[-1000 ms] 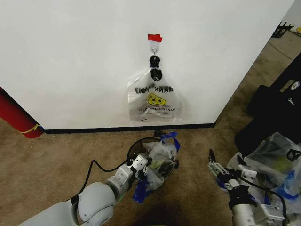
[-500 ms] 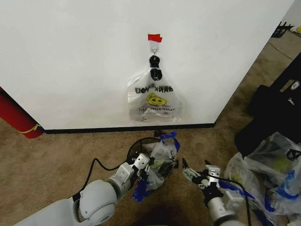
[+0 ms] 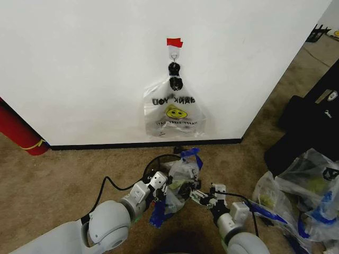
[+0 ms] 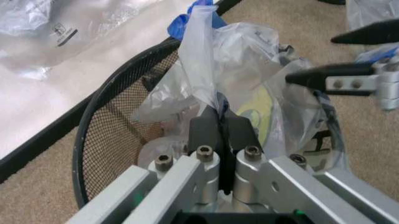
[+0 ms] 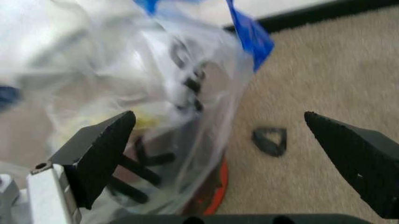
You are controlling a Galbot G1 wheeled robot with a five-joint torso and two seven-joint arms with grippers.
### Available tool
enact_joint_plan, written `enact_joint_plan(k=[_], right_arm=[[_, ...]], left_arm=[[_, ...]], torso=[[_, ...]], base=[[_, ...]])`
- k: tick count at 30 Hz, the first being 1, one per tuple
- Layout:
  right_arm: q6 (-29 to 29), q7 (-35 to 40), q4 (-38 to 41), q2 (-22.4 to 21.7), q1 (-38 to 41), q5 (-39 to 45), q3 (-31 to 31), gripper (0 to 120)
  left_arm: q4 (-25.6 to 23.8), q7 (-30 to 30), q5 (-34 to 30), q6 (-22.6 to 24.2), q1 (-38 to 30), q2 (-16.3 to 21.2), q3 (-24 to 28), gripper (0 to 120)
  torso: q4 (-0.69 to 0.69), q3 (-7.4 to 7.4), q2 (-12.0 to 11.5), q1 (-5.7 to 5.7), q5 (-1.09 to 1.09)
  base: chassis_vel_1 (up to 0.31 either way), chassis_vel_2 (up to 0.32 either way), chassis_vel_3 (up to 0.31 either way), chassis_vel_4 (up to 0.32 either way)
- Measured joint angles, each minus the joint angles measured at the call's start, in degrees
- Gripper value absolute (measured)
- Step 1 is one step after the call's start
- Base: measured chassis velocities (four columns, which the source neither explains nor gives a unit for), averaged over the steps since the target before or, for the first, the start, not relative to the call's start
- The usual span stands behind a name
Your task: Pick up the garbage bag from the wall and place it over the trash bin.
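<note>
The garbage bag [image 3: 179, 182] is draped over the trash bin [image 3: 153, 165], so much of the bin's rim is hidden. One bag is pinched in the closed left gripper [image 4: 221, 133]. The right gripper [image 3: 196, 197] is held wide open just beside the bag. A second bag, with a smiley face [image 3: 174, 112], is hung on the wall [image 3: 79, 69]. Bare carpet [image 3: 53, 174] is left around the bin.

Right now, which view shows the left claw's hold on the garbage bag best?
The left wrist view: the left claw is shut on a pinched fold of the garbage bag above the trash bin. The head view shows that grip from farther off. The right wrist view shows the bag's plastic between the open right claw.
</note>
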Motion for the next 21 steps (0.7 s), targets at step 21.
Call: enact_joint_plan(k=[21], right_arm=[[-5.5,5.4,-1.5,0.2,2.9,4.0,-1.2,100]], left_arm=[[0.0,-0.7,0.6,0.1,-0.2,1.9,-3.2,0]], torso=[[0.0,0.0,0.0,0.0,-0.01]], base=[[0.0,0.0,0.0,0.0]])
